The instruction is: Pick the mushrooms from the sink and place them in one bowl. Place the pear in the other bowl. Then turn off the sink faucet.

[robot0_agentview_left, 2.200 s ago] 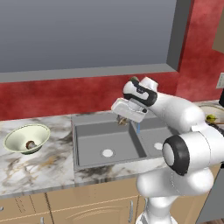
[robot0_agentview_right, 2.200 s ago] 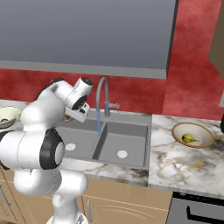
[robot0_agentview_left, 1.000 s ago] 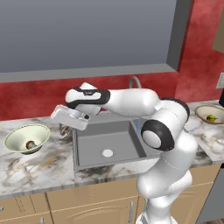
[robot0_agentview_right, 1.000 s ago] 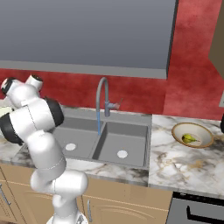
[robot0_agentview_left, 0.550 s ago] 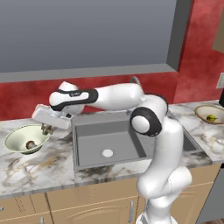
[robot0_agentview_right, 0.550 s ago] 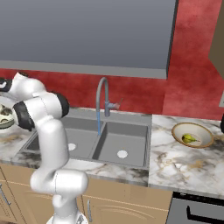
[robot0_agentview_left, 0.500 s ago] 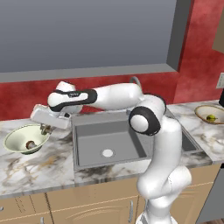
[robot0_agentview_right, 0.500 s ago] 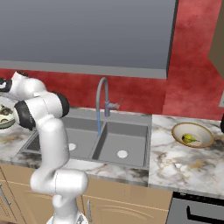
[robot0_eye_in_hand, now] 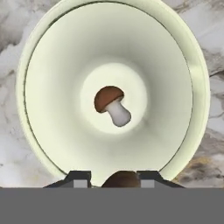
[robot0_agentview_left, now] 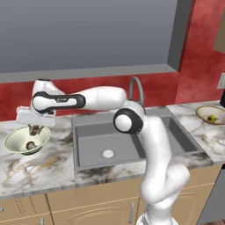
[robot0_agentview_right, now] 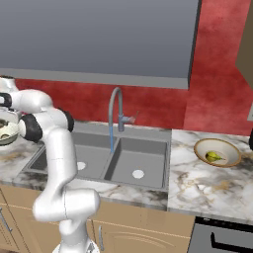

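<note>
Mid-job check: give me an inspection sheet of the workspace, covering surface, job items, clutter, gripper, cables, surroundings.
Surface: marbled counter around a grey double sink; both basins look free of produce.
Job's things: one mushroom lies in the green-white bowl; second mushroom sits between the fingertips above that bowl. Pear lies in the tan-rimmed bowl. Faucet has a blue stream below its spout, so apparently running.
Clutter: nothing seen.
Gripper: gripper shut on the second mushroom, over the green-white bowl.
Cables: nothing seen.
Surroundings: red wall, grey panel above, wood cabinets below.
</note>
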You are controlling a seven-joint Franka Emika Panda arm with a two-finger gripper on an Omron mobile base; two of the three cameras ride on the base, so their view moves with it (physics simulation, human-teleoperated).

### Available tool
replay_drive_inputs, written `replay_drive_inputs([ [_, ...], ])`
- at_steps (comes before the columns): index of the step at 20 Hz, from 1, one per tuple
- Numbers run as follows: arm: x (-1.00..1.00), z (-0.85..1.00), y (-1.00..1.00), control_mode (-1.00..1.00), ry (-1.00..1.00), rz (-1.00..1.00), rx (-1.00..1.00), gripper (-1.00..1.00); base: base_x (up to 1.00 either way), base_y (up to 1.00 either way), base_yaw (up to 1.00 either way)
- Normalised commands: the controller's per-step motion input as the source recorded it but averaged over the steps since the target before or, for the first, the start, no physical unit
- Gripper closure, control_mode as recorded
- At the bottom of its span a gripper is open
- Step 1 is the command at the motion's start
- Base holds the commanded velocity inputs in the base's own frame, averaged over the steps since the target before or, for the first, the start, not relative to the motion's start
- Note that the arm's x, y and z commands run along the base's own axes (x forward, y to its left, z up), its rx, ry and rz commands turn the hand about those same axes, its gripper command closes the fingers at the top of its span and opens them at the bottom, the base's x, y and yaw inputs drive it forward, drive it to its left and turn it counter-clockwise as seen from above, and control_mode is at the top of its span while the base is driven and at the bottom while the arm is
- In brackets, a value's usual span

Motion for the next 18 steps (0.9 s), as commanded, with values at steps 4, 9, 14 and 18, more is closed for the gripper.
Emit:
replay_drive_inputs([
  [4,0.19,-0.15,0.2,-1.0,0.02,-0.03,-0.1,1.0,0.0,0.0,0.0],
  [9,0.02,-0.48,0.03,-1.0,0.0,0.0,-0.09,1.0,0.0,0.0,0.0],
  [14,0.0,-0.39,0.0,-1.0,0.0,0.0,-0.05,1.0,0.0,0.0,0.0],
  [18,0.13,-0.09,0.0,-1.0,0.0,0.0,-0.01,1.0,0.0,0.0,0.0],
])
